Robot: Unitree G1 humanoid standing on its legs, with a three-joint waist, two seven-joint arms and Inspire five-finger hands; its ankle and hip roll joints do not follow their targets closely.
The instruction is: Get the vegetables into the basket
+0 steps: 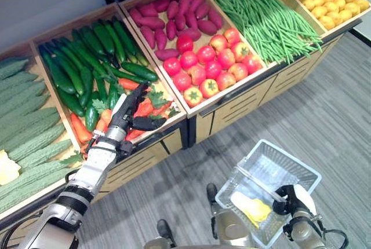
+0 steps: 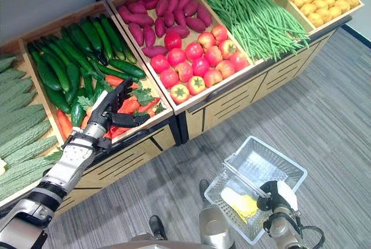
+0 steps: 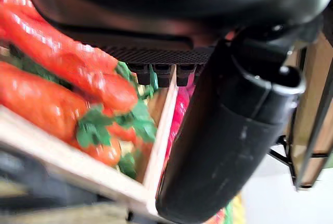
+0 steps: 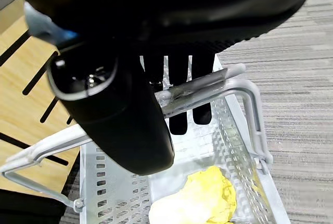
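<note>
In the left eye view, my left hand (image 1: 128, 117) reached from the lower left up over the carrots (image 1: 139, 109) at the front of the middle-left bin, fingers straight and spread, thumb stuck out to the right, nothing gripped. Cucumbers (image 1: 87, 58) filled the back of that bin. At the far left lay pale green gourds (image 1: 26, 127). Up the centre were purple sweet potatoes (image 1: 174, 14) with tomatoes (image 1: 211, 63) in front of them, then green beans (image 1: 261, 17), and potatoes (image 1: 330, 0) in the upper right corner. At the lower right my right hand (image 1: 295, 200) was curled round the handle of the basket (image 1: 301, 171), which hung over the grey floor (image 1: 324, 116) with a yellow-and-white vegetable (image 1: 252, 208) inside.

The right eye view showed the same: left hand (image 2: 110, 110) flat and open above the carrots (image 2: 124, 107), right hand (image 2: 278, 197) closed on the basket (image 2: 284, 165) handle.

In the left wrist view my thumb (image 3: 229, 130) crossed the frame at the right, and short fingertips (image 3: 166, 73) showed past the palm, touching no carrot; carrots (image 3: 57, 62) with green tops lay in the left half behind the bin's wooden edge (image 3: 78, 166).

In the right wrist view my fingers (image 4: 179, 88) hooked over the basket's handle (image 4: 208, 91) in the centre, and the yellow vegetable (image 4: 205, 198) sat on the basket floor at the bottom.
</note>
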